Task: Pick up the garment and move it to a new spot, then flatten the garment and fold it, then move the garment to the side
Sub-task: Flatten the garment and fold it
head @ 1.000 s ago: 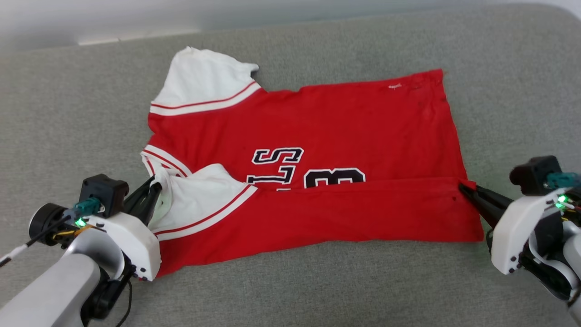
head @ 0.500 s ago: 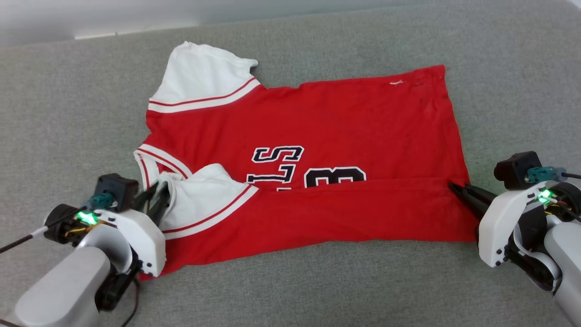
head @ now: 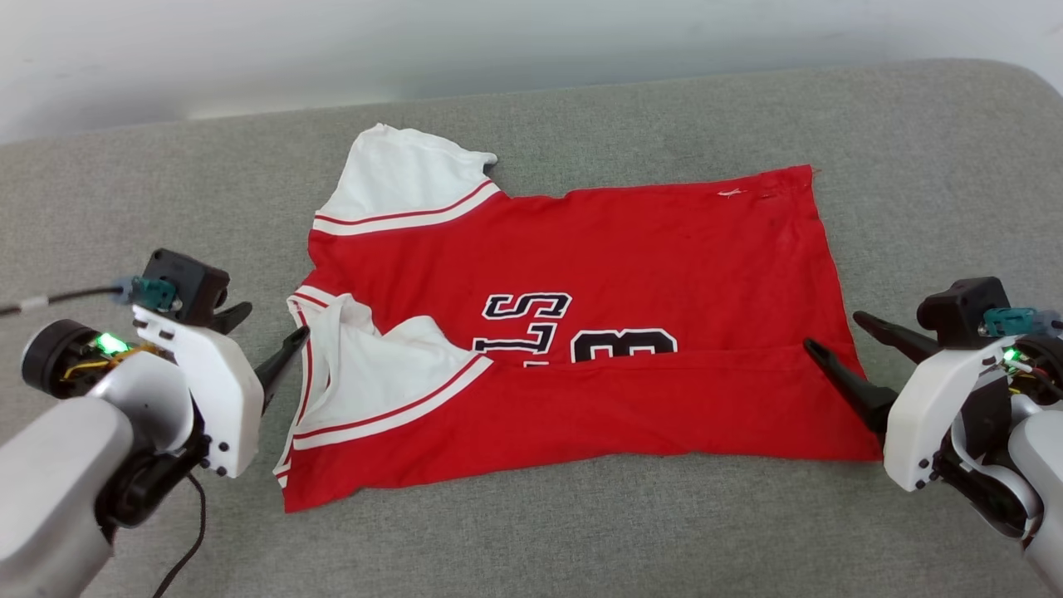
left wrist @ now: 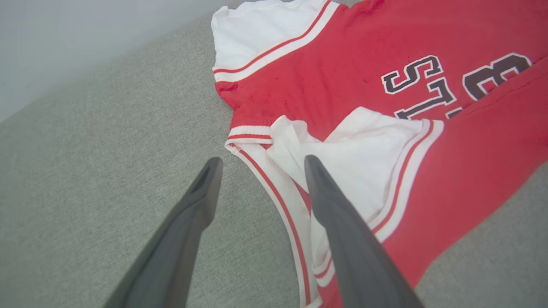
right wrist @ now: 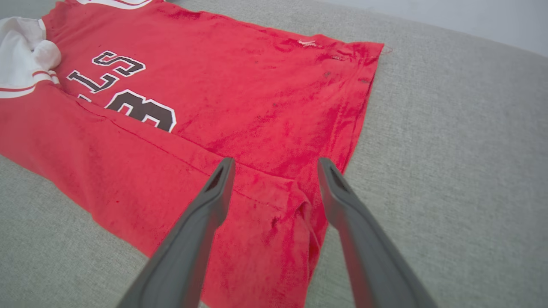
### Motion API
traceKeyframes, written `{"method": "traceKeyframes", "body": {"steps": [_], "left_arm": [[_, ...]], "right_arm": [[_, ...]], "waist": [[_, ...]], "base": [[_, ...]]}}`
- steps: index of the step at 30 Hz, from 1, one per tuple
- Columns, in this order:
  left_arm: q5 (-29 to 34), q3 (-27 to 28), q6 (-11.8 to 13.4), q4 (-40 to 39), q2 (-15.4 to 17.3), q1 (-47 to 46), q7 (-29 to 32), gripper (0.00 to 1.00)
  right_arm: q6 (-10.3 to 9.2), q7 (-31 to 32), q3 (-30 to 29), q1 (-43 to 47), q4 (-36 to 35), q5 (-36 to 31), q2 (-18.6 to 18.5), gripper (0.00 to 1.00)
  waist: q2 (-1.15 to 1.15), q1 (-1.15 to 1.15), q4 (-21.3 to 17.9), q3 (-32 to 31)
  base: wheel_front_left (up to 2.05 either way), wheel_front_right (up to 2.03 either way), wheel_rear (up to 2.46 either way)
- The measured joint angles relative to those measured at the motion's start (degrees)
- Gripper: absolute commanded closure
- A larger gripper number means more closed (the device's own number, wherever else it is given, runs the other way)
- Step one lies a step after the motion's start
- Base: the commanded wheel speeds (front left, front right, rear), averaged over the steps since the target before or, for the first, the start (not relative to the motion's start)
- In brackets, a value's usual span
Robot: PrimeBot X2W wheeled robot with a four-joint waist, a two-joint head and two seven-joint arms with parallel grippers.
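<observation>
A pale wall (head: 332, 50) runs behind a grey, woven-covered tabletop (head: 581, 531) with a rounded far corner. The garment (head: 631, 249) lies front-up across the middle, collar toward the robot's left and hem toward its right. Its near long edge is folded over in a red band, and one white sleeve (head: 390, 365) is turned in on the chest. Both pale forearms come in from the lower corners, and a black cable (head: 178, 556) hangs under the left one. The black lettering (head: 527, 320) reads "LS"; the number (head: 623, 342) below is half covered by the fold, a 3 or an 8. The left pincer (head: 270, 324) is spread and holds nothing, with one finger by the striped collar trim. The right pincer (head: 835, 330) is also spread and empty, straddling the hem corner.
</observation>
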Motion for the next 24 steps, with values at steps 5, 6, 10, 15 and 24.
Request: {"method": "traceKeyframes", "body": {"steps": [5, 6, 10, 15, 24], "left_arm": [[-5.8, -1.2, -1.1, -3.4, 2.4, -1.1, 12.7, 0.00], [-6.9, -1.6, -1.5, -4.0, 2.7, -1.2, 15.2, 0.00], [-9.6, -3.5, -1.8, -4.7, 4.2, -1.7, 24.1, 0.00], [-10.8, -6.1, -1.7, -4.2, 4.1, -2.3, 31.0, 0.00], [-10.8, -8.8, -2.6, 2.0, 1.9, -2.3, 34.1, 0.00]], "right_arm": [[0.00, 0.9, 0.1, 0.7, -1.4, 0.3, 0.0, 0.00], [0.00, 1.0, 0.1, 0.7, -1.6, 0.3, 0.0, 0.00], [0.00, 1.5, 0.2, 0.7, -2.2, 0.3, 0.1, 0.00], [0.00, 2.2, 0.6, 0.5, -2.7, 0.3, 0.3, 0.00], [0.00, 2.6, 2.4, -1.3, -2.2, 0.4, 1.5, 0.00]], "waist": [[0.00, 0.00, 0.0, -0.2], [0.00, 0.00, -0.1, -0.2], [0.00, 0.00, -0.6, 0.1], [0.00, 0.00, -1.4, 0.9], [0.00, -0.01, -3.3, 2.4]], "base": [[0.00, 0.00, 0.00], [0.00, 0.00, 0.00], [0.00, 0.00, 0.00], [0.00, 0.00, 0.00], [0.00, 0.00, 0.00]]}}
